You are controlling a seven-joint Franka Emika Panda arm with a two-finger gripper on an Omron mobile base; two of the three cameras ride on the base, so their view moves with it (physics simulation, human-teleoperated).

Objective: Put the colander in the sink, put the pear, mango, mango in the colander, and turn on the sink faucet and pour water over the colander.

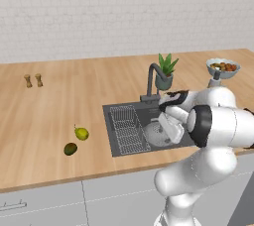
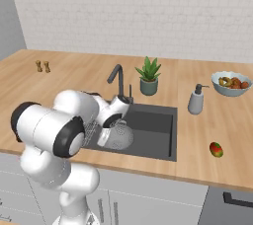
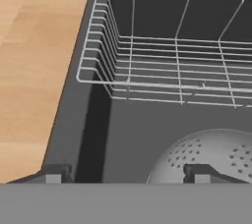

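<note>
Since the colander (image 3: 211, 156) is already seated on the floor of the sink (image 3: 128, 134), it is seen directly beneath the fingers (image 3: 125, 173), which are spread apart with nothing pinched; one tip overlaps its rim, the other stands over bare basin. Just beyond them the wire rack (image 3: 172, 56) is set. Well away from the fingers, across the rack on the bench (image 1: 44, 121), the pear (image 1: 82, 133) is found with a mango (image 1: 70, 148) beside it, likely next to be fetched. A second mango (image 2: 215, 149) lies on the opposite side.
</note>
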